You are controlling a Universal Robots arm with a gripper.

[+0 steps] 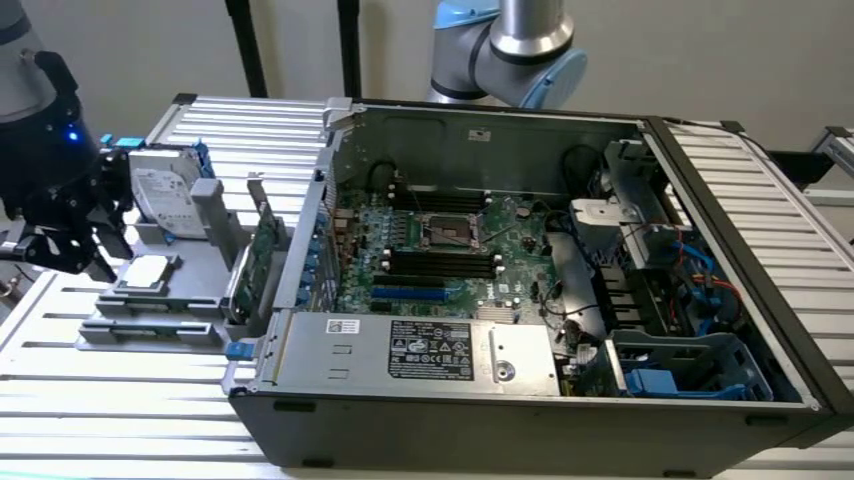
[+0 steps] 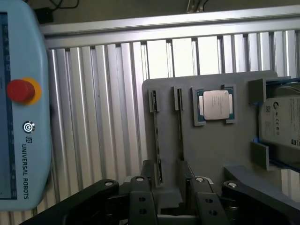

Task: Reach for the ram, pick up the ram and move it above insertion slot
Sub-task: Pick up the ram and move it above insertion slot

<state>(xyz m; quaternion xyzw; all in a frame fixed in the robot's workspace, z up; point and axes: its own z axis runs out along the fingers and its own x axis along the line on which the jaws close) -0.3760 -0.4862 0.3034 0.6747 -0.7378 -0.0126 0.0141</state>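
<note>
The ram [image 2: 156, 140] stands on edge in a groove of a grey holder [image 2: 211, 150], showing as a thin dark strip. A second, similar strip [image 2: 179, 123] sits in the parallel groove beside it. My gripper [image 2: 169, 199] hovers over the near end of these grooves, open, with black fingers [image 2: 140, 201] on either side and nothing between them. In the exterior view the gripper [image 1: 60, 240] hangs at the left over the holder [image 1: 187, 300]. The insertion slot [image 1: 434, 263] is one of several black sockets on the motherboard inside the open case.
The holder also carries a processor chip [image 2: 215, 104], a silver hard drive [image 2: 281, 122] and an upright green expansion card [image 1: 262, 255]. A teach pendant [image 2: 21, 108] with a red button lies on the slatted aluminium table [image 2: 103, 117]. Case walls [image 1: 307, 240] surround the motherboard.
</note>
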